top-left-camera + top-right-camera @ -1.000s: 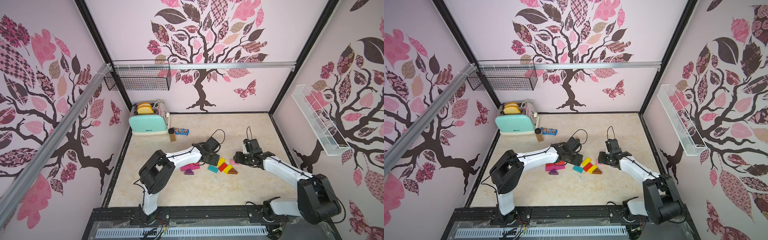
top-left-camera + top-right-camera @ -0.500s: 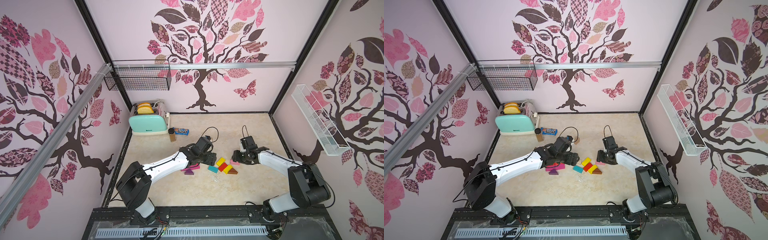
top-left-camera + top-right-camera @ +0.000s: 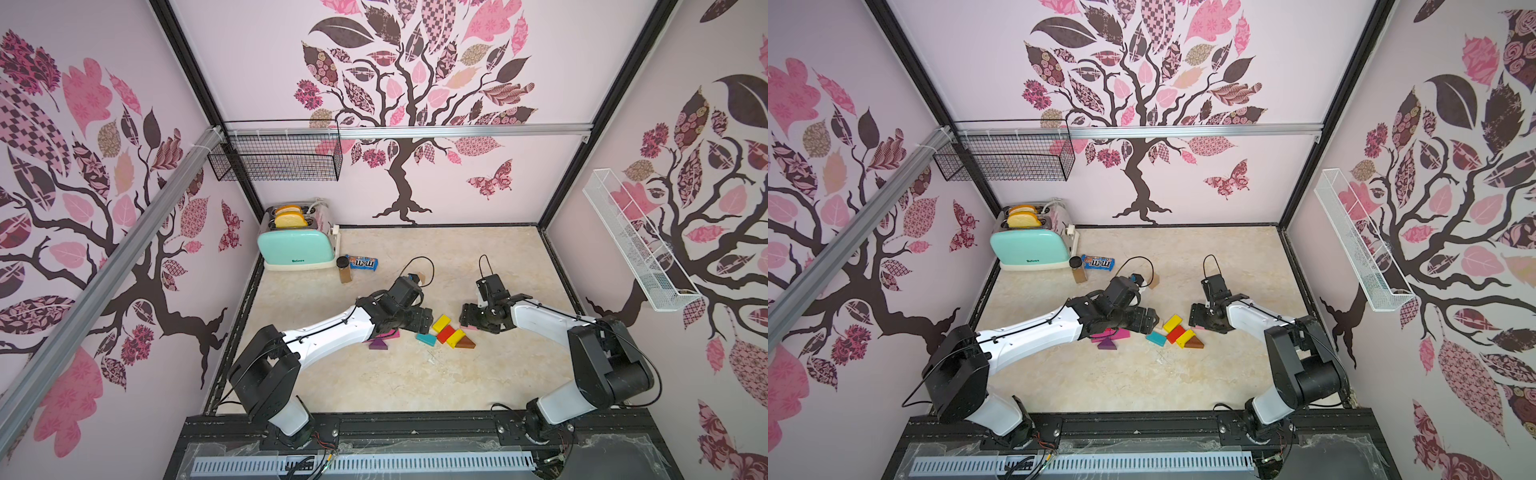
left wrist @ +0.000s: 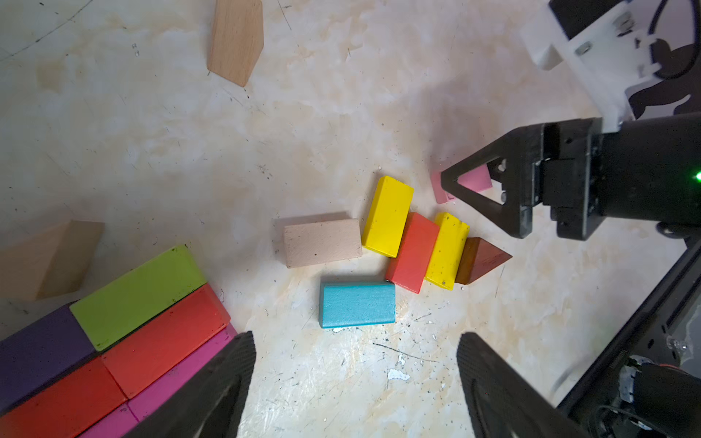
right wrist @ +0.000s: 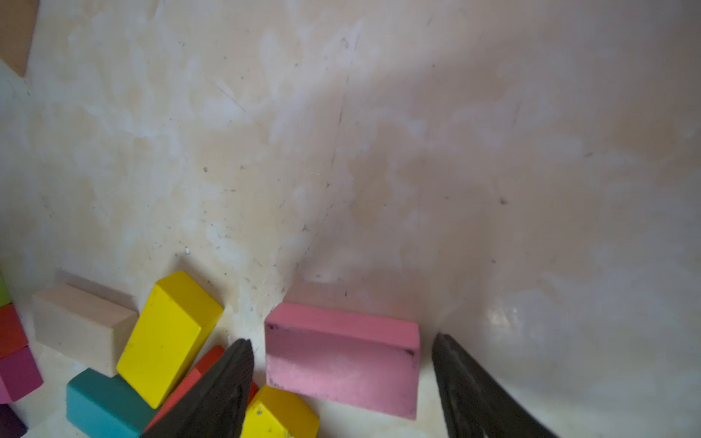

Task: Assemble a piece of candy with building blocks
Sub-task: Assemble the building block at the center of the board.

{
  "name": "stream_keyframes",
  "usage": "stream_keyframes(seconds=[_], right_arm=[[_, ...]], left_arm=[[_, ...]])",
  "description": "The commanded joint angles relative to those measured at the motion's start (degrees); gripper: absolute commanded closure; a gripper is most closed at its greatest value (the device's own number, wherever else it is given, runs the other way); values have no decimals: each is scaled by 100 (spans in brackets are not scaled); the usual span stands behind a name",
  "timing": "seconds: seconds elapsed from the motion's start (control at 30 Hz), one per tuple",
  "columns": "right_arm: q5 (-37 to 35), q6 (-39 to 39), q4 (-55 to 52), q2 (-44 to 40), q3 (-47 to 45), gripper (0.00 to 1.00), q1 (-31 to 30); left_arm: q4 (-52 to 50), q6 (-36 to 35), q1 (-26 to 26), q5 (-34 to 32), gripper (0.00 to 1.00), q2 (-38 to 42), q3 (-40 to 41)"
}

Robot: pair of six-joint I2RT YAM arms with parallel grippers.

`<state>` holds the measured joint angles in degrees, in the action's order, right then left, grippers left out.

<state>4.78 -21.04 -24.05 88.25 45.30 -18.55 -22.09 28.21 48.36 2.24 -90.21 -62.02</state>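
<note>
- Building blocks [image 3: 446,332] lay in the middle of the worktop [image 3: 374,374].
- We saw the left gripper [image 4: 354,379] open, empty.
- Right gripper [image 5: 341,338] stood open around the pink block [image 5: 341,368].

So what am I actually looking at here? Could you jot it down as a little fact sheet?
Setting: two robot arms over a beige table
Left gripper: open, empty, close to the teal block
Right gripper: open, jaws either side of the pink block, a gap showing each side
Row so far: yellow block, red block, second yellow block, brown triangle, side by side
Lying next to it: tan block
At the back: toaster, candy packet, small jar
</note>
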Motion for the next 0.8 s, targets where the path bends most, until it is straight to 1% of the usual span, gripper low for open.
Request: stream_keyframes(seconds=[0.0, 0.23, 0.43, 0.6, 0.77], right_arm=[[-235, -84, -100, 100, 132, 24, -103], [-368, -41, -113, 345, 89, 27, -211], [-380, -40, -154, 454, 211, 42, -236], [-409, -4, -283, 483, 260, 51, -298], [-440, 12, -315, 374, 298, 54, -297]], left_arm=[[149, -12, -26, 126, 13, 162, 58], [311, 72, -33, 152, 13, 244, 187], [334, 94, -74, 153, 14, 359, 266], [363, 109, -109, 148, 14, 452, 287], [387, 107, -121, 146, 15, 503, 348]])
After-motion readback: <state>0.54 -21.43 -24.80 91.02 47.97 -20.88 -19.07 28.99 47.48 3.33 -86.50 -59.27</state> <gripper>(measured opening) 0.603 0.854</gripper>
